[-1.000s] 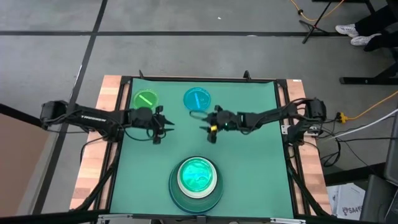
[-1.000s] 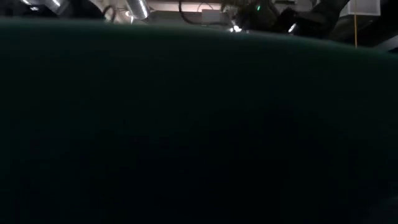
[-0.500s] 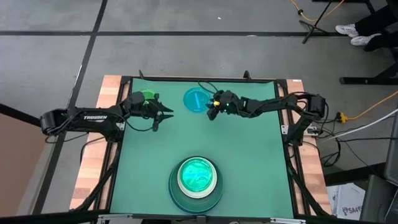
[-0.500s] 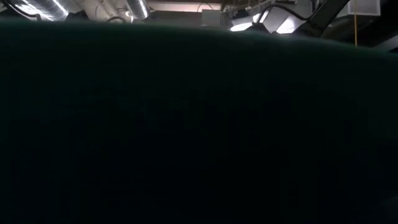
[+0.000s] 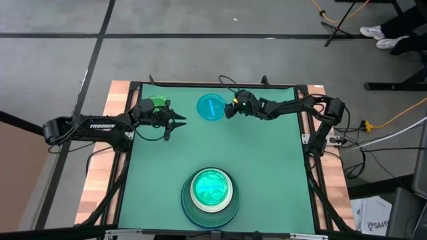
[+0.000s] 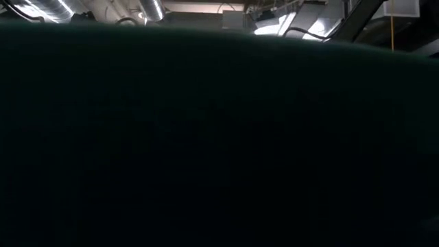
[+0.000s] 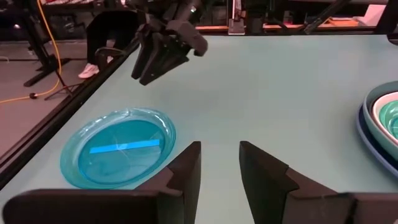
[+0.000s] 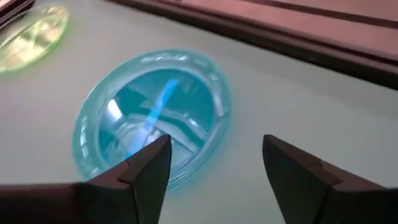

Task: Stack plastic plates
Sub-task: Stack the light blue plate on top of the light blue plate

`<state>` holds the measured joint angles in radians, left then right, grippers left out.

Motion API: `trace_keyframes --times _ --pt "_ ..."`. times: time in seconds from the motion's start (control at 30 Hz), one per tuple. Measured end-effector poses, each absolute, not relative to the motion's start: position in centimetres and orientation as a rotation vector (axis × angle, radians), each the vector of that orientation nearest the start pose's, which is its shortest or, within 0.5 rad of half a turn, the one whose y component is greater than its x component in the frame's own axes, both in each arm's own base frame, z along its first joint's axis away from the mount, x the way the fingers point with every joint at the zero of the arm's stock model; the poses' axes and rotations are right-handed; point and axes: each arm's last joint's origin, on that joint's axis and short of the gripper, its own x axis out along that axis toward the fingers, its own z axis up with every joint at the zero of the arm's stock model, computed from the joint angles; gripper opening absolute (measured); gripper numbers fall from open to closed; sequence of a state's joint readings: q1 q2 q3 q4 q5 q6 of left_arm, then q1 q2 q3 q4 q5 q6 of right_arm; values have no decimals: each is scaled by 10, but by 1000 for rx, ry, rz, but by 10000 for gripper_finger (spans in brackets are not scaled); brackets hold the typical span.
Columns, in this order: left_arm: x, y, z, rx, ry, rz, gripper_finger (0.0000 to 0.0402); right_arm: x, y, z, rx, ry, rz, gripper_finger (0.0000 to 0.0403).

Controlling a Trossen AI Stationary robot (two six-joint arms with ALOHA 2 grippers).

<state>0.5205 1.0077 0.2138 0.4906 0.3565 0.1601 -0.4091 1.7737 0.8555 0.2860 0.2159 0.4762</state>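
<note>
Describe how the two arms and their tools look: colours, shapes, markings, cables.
Both arms are slim, dark, jointed links. The left arm carries white lettering along one link; the right arm has dark cables looping at its base. The left tool has two blocky, matte black fingers with stepped wedge tips. The right tool has the same kind of fingers, and a small yellow-green spot by its wrist.

One loose cyan plate (image 5: 211,107) lies just beside the right gripper (image 5: 229,111). One bright green plate (image 5: 158,102) sits partly under the left gripper (image 5: 175,123). One stack of plates (image 5: 210,193) stands well apart from both.
</note>
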Motion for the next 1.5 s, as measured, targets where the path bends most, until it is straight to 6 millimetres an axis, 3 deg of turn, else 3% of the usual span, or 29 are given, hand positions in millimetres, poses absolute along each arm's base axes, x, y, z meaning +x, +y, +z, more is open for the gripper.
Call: trace_keyframes --times 0.43,0.63,0.87,1.0,1.23,1.5 --pt "165 83 166 30 285 141 103 310 -149 145 537 450 -927 245" --pt "165 83 166 31 282 141 103 312 -152 145 600 424 -866 246" --pt "165 83 166 29 283 142 103 326 -162 119 690 511 -780 246" --pt "165 83 166 25 283 147 103 336 -165 122 679 512 -758 243" --pt "166 81 166 22 283 136 103 346 -177 115 728 639 -734 194" --pt "167 78 166 41 284 121 103 352 -179 114 719 647 -720 122"
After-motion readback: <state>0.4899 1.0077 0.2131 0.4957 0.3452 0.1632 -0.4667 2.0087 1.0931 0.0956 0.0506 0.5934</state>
